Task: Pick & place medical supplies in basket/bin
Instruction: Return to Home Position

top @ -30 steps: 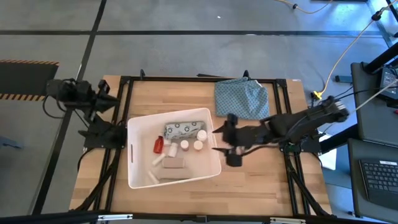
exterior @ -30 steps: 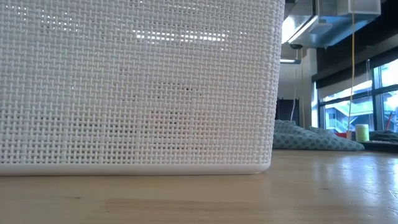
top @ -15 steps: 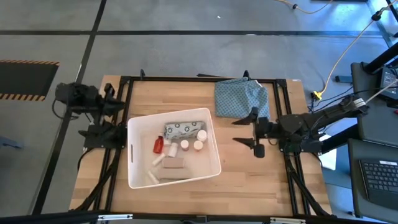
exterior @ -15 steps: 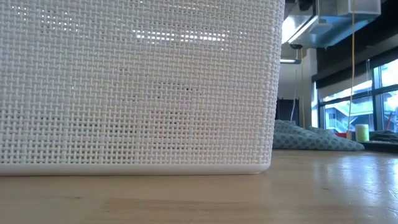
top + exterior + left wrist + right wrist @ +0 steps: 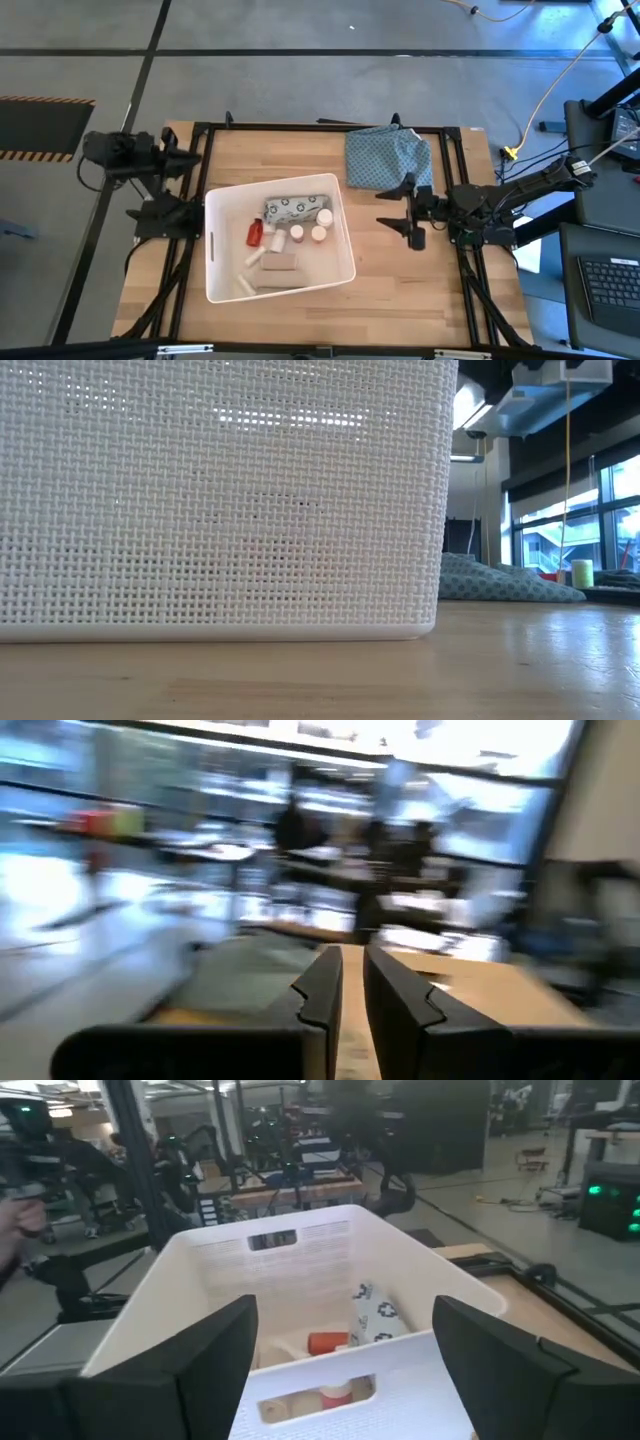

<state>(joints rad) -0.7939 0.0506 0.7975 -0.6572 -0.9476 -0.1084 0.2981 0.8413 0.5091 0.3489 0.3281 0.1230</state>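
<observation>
Bin [image 5: 225,240] faces right gripper [image 5: 392,210], jaws spread.

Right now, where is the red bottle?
In the high view the red bottle lies inside the bin, near its wall on the left arm's side, next to the packet and the white bottles.

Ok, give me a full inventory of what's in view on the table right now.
bin: one, white, table centre-left.
ring-print packet: one, grey-white, inside bin.
red bottle: one, red, inside bin.
white bottles: at least three, white, inside bin.
tubes: seemingly two, white, inside bin.
flat tan item: one, inside bin.
cloth: one, blue-green patterned, on table outside bin, crumpled.
table: one, light wood.
left gripper: one, dark, off bin's left side, fingers close together, empty.
right gripper: one, dark, right of bin, open, empty.
</observation>
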